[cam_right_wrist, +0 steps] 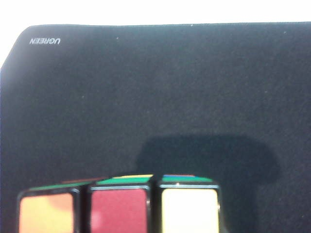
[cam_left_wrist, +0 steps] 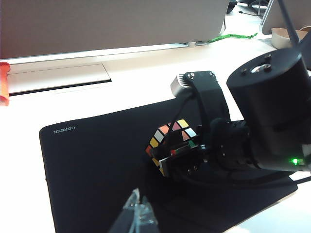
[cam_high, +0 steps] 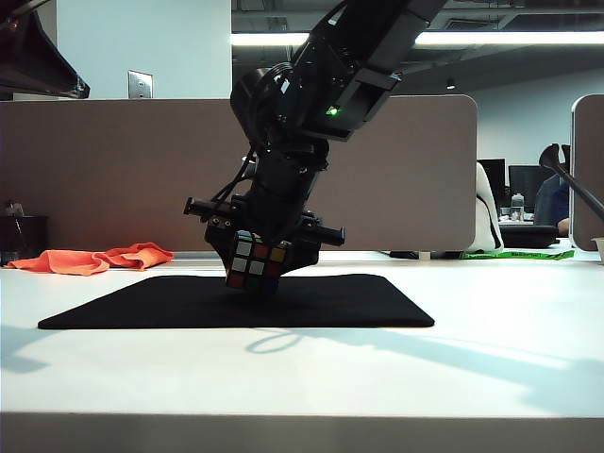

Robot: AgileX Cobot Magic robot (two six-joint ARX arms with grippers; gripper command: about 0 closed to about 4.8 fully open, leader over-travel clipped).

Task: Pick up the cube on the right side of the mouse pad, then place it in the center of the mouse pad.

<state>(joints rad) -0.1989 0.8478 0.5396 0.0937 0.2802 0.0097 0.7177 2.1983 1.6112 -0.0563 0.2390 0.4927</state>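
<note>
Hanging over the middle of the mouse pad (cam_high: 123, 310), the right gripper (cam_high: 257, 269) points slantwise down and is clamped on the cube (cam_high: 256, 263), its jaws pressed against two opposite sides; the cube is tilted, with one lower corner dipping toward the mat, and whether that corner touches the mat cannot be told from the exterior view. In that view the cube's near face shows white, orange, yellow, red and dark stickers within black edges; its shadow falls on the pad just below it.

From the left wrist view the cube (cam_left_wrist: 170, 138) sits at the tip of the right gripper (cam_left_wrist: 172, 155), over the black pad (cam_left_wrist: 92, 165), roughly at its centre and well away from the corner that carries the white lettering; the right arm's dark round body fills the side of the picture beyond it. The left gripper (cam_left_wrist: 135, 216) shows only as pale fingertips at the edge of the frame, held above the near part of the pad and apart from the cube; its jaws are together.

In the right wrist view the cube (cam_right_wrist: 119, 208) fills the lower edge, showing orange, red and pale yellow stickers, with the pad (cam_right_wrist: 155, 87) stretching beyond it.

An orange cloth (cam_high: 94, 258) lies on the white table (cam_high: 302, 377) behind the pad's left end, apart from it.
</note>
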